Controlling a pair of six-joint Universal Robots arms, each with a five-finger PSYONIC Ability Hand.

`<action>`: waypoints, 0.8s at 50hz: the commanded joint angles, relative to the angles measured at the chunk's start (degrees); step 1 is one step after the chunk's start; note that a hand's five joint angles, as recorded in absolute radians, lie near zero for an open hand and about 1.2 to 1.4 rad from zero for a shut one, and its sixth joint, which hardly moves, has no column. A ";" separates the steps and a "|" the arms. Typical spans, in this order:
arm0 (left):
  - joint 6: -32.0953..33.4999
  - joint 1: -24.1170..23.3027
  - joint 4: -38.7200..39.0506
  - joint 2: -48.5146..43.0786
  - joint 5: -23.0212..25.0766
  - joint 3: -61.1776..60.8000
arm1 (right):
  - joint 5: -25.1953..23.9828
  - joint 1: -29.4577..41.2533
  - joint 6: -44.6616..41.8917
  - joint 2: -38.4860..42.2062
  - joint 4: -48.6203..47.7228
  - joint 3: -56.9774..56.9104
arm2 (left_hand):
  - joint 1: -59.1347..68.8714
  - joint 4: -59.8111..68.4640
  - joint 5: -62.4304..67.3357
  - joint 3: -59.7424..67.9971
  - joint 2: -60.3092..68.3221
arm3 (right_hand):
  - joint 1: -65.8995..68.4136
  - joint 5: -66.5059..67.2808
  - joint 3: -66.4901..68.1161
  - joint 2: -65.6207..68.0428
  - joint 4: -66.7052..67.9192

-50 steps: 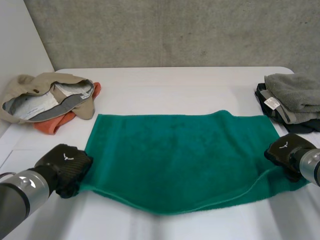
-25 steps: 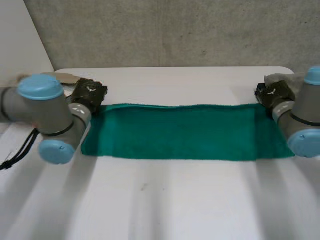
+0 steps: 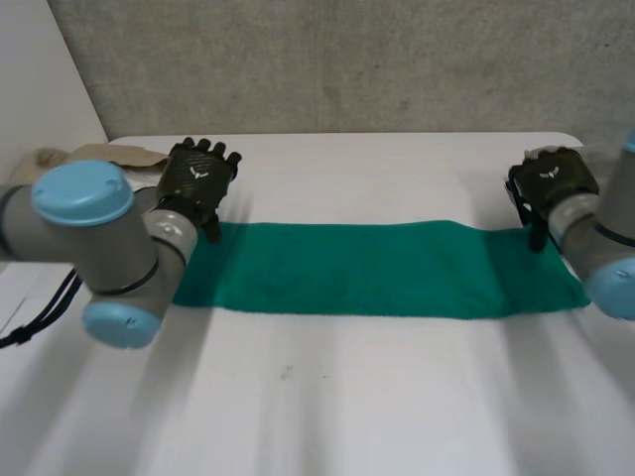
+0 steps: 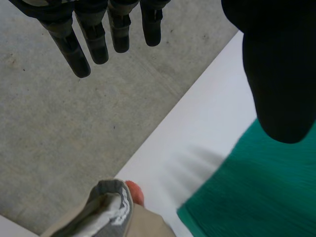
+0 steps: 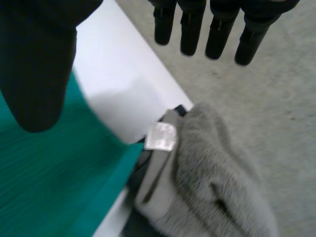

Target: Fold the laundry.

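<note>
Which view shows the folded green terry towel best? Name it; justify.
The head view: the green terry towel lies there whole, a long folded strip. The left wrist view shows one corner; the right wrist view one end, beside a grey fleecy garment.

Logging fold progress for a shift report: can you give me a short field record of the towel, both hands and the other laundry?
item: green towel, long narrow strip, flat on the table
left hand: open, at its far left corner
right hand: open, at its far right corner
other laundry: beige garment by left hand, grey towel by right hand
</note>
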 commanded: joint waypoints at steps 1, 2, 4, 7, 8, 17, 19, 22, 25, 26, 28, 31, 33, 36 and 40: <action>-3.39 0.77 1.52 8.32 0.59 -12.17 | -12.16 -9.28 -0.63 -7.81 1.09 17.15 | -0.87 -1.61 -2.60 -2.21 -1.89 | 20.57 20.43 20.61 20.58 20.86; -3.66 0.94 2.22 8.85 0.67 -13.57 | -12.95 -10.24 -0.63 -7.81 0.47 18.12 | -0.87 -1.61 -2.60 -2.21 -1.89 | 20.74 20.61 20.79 20.75 21.04; -3.75 0.94 2.92 8.94 0.67 -14.54 | -14.71 -11.83 -0.28 -7.72 -2.68 20.58 | -0.87 -1.61 -2.60 -2.21 -1.89 | 20.75 20.61 20.79 20.76 21.04; -3.75 0.94 4.16 8.85 0.67 -15.87 | -15.77 -13.32 -0.55 -6.94 -7.42 22.34 | -0.87 -1.61 -2.60 -2.21 -1.89 | 20.58 20.44 20.62 20.59 20.88; -3.75 0.94 4.33 8.85 0.67 -16.13 | -15.86 -13.41 -0.63 -6.50 -8.57 22.52 | -0.87 -1.61 -2.60 -2.21 -1.89 | 20.58 20.44 20.62 20.59 20.88; -3.92 0.68 4.77 8.50 0.50 -16.57 | -12.09 -14.12 -4.41 1.42 -12.98 19.01 | -0.87 -1.61 -2.60 -2.21 -1.89 | 62.40 62.27 62.44 62.41 62.70; -3.92 0.59 4.77 8.59 0.50 -16.92 | -7.35 -15.34 -6.17 1.07 -12.02 18.57 | -0.87 -1.61 -2.60 -2.21 -1.89 | 62.40 62.27 62.44 62.41 62.70; -4.01 0.77 4.77 9.38 0.50 -17.80 | -2.43 -17.18 -8.97 -0.16 -12.01 18.92 | -0.87 -1.61 -2.60 -2.21 -1.89 | 62.40 62.27 62.44 62.41 62.70; -4.01 0.94 4.77 11.22 0.41 -18.76 | -2.06 -19.65 -12.66 -2.18 -11.49 18.92 | -0.87 -1.61 -2.60 -2.21 -1.89 | 62.40 62.27 62.44 62.41 62.70; -4.01 0.94 4.77 11.75 0.41 -19.12 | -2.15 -21.57 -15.55 -3.40 -11.49 19.01 | -0.87 -1.61 -2.60 -2.21 -1.89 | 62.40 62.27 62.44 62.41 62.70; -4.10 0.94 4.77 12.63 0.50 -19.91 | -1.89 -23.25 -18.55 -4.55 -12.01 19.01 | -0.87 -1.61 -2.60 -2.21 -1.89 | 62.40 62.27 62.44 62.41 62.70; -4.27 1.03 4.77 13.77 0.50 -20.70 | -1.88 -22.47 -23.48 -6.05 -12.98 18.49 | -0.87 -1.61 -2.60 -2.21 -1.89 | 62.40 62.27 62.44 62.41 62.70; -4.71 1.20 4.77 14.47 0.50 -21.14 | -2.23 -19.15 -24.27 -6.66 -13.77 18.22 | -0.87 -1.61 -2.60 -2.21 -1.89 | 62.40 62.27 62.44 62.41 62.70; -5.15 1.47 4.69 15.18 0.50 -21.49 | -4.51 -8.78 -24.36 -7.28 -17.45 16.82 | -0.87 -1.61 -2.60 -2.21 -1.89 | 62.40 62.27 62.44 62.41 62.70; -6.12 2.52 4.69 16.76 0.41 -22.02 | -10.57 2.65 -24.98 -6.93 -23.95 16.20 | -0.87 -1.61 -2.60 -2.21 -1.89 | 62.40 62.27 62.44 62.41 62.70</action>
